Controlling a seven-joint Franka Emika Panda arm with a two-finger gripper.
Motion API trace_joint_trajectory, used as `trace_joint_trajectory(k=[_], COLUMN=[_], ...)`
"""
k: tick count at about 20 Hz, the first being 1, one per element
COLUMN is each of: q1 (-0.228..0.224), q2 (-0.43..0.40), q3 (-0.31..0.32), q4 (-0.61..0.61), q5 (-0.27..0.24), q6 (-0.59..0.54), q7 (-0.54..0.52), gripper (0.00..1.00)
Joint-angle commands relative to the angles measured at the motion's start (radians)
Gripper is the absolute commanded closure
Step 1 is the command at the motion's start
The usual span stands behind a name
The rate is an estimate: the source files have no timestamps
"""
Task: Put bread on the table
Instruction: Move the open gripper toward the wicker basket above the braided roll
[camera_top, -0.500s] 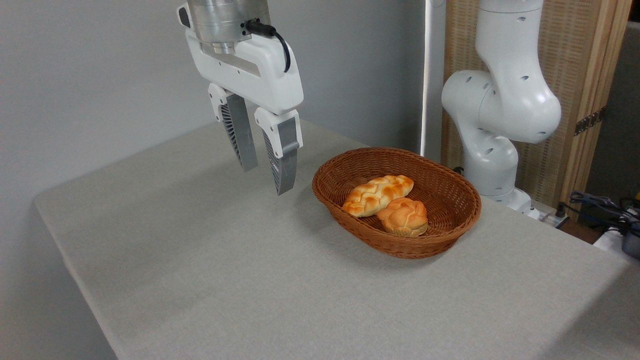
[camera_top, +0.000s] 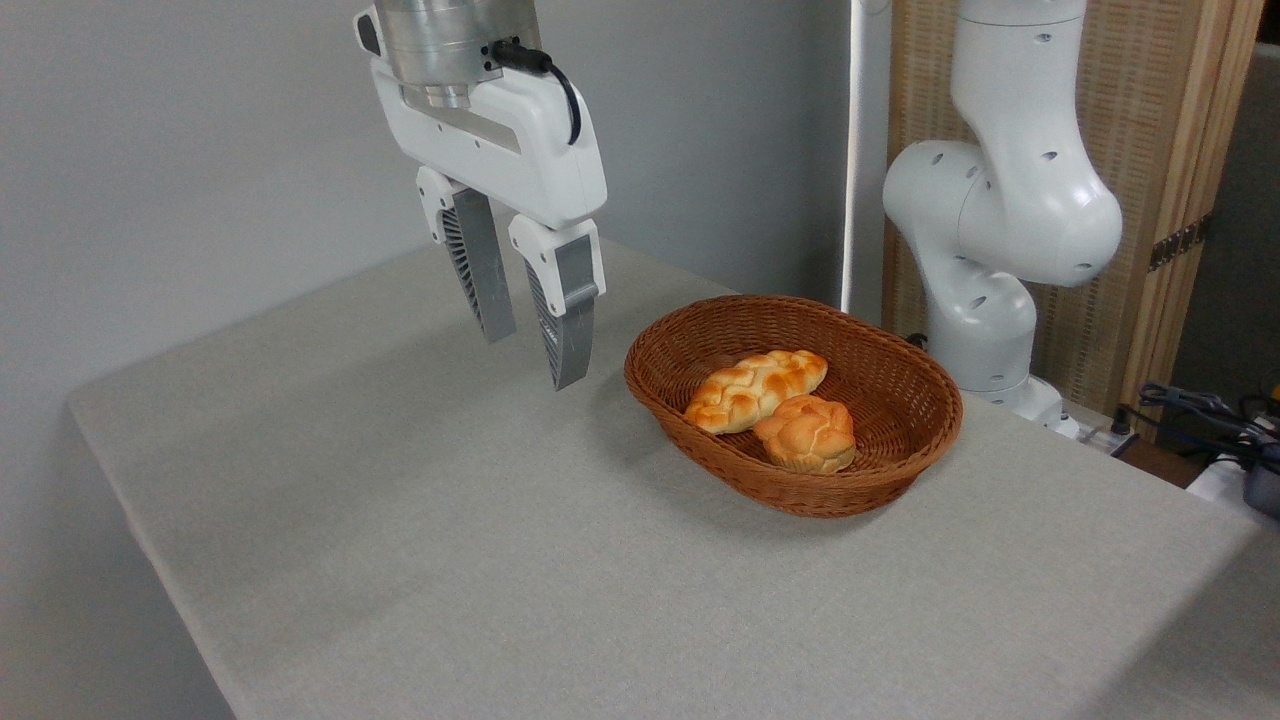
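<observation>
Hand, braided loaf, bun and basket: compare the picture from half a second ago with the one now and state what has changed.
Nothing has visibly changed. The hand hangs open and empty above the table, left of the basket, and the braided loaf and round bun lie in the basket as before.

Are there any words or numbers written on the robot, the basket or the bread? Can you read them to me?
None: no words, numbers, labels or signs can be read anywhere in this picture.
The gripper is plain white and grey, with no writing.
The basket, the bread and the small bun carry no label.
The table has a plain grey cloth.
</observation>
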Motion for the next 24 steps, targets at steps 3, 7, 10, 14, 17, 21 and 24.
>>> trace_joint_trajectory(k=[3, 7, 10, 14, 17, 21, 24], q1=[-0.002, -0.005, -0.008, -0.06, -0.127, -0.28, -0.338], q2=[-0.013, -0.043, -0.112, -0.204, -0.287, -0.43, -0.45], q3=[0.006, 0.005, 0.005, 0.005, 0.008, 0.124, 0.184], q4=[-0.012, -0.045, -0.137, -0.281, -0.418, -0.619, -0.671], q5=[-0.005, -0.005, -0.005, -0.005, -0.002, -0.002, 0.0], q6=[0.016, 0.005, 0.008, 0.008, 0.009, 0.005, 0.0], q7=[0.018, 0.003, 0.011, 0.018, 0.052, 0.161, 0.161], gripper=[0.0, 0.0, 0.0, 0.0, 0.0, 0.0, 0.0])
